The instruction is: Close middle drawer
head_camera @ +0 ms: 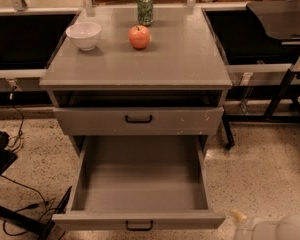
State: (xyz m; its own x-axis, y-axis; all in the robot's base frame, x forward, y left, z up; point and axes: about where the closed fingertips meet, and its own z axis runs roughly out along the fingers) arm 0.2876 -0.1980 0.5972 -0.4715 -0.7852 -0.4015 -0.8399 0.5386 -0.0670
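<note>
The middle drawer is pulled far out of the grey cabinet. It is wide, deep and empty, and its low front panel with a small black bar handle sits at the bottom edge of the view. Above it, the taller drawer front with white specks is nearly shut. My gripper shows only as a white rounded shape at the bottom right corner, just right of the open drawer's front corner and not touching it.
On the cabinet top stand a white bowl, a red apple and a green can. Black cables and a dark stand lie on the floor at the left. A black table leg stands at the right.
</note>
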